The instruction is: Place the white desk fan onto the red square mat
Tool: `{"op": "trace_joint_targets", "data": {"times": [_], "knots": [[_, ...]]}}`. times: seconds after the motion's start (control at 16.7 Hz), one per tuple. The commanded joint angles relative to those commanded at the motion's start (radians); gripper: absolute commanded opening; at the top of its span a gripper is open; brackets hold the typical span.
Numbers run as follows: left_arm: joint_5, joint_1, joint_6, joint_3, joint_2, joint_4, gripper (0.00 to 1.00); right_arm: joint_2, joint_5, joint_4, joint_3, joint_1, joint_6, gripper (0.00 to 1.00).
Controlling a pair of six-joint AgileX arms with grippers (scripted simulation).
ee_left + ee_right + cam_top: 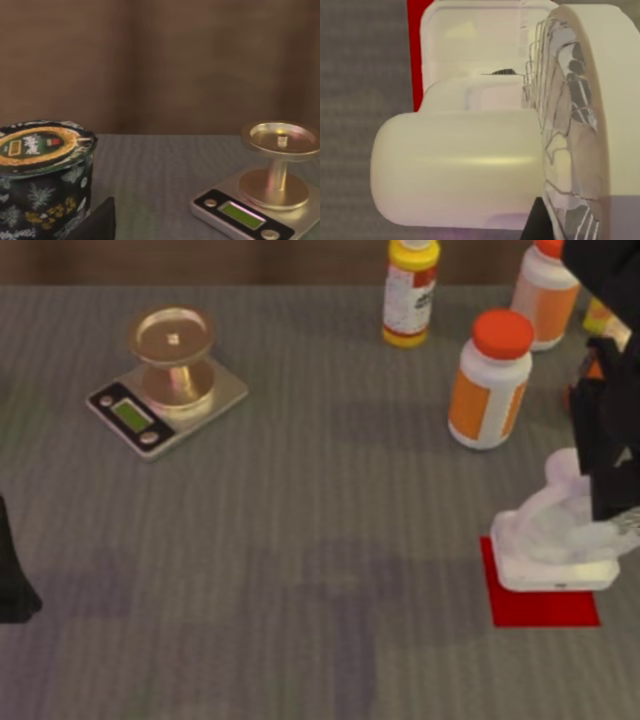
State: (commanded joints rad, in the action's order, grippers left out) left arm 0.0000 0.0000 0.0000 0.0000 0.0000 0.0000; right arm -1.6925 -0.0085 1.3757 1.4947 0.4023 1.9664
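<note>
The white desk fan (pixel 550 540) is at the right side of the table, its rounded-square base over the far part of the red square mat (pixel 545 608). Whether the base rests on the mat cannot be told. My right gripper (pixel 598 508) comes from above and is shut on the fan's round grilled head. In the right wrist view one dark finger (pixel 537 225) lies against the grille beside the motor housing of the fan (pixel 460 165), with a strip of the red mat (pixel 414 55) beyond. My left arm (pixel 12 580) is parked at the table's left edge.
A kitchen scale with a gold stand (pixel 170 390) sits at the back left. Two white, orange-labelled bottles (pixel 490 380) (pixel 545 295) and a yellow-capped bottle (pixel 410 290) stand behind the fan. The left wrist view shows a dark noodle cup (pixel 42 185).
</note>
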Motion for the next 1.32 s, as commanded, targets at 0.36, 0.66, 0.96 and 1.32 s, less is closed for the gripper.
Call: {"op": "trace_joint_targets", "data": {"times": [0.36, 0.66, 0.96, 1.32], "knots": [[0.000, 0.000, 0.000, 0.000, 0.000, 0.000, 1.00, -0.010, 0.000, -0.128, -0.116, -0.007, -0.001, 0.00], [0.000, 0.000, 0.000, 0.000, 0.000, 0.000, 1.00, -0.010, 0.000, -0.133, -0.121, -0.007, -0.001, 0.08], [0.000, 0.000, 0.000, 0.000, 0.000, 0.000, 1.00, -0.010, 0.000, -0.133, -0.121, -0.007, -0.001, 0.45], [0.000, 0.000, 0.000, 0.000, 0.000, 0.000, 1.00, -0.010, 0.000, -0.133, -0.121, -0.007, -0.001, 0.90]]}}
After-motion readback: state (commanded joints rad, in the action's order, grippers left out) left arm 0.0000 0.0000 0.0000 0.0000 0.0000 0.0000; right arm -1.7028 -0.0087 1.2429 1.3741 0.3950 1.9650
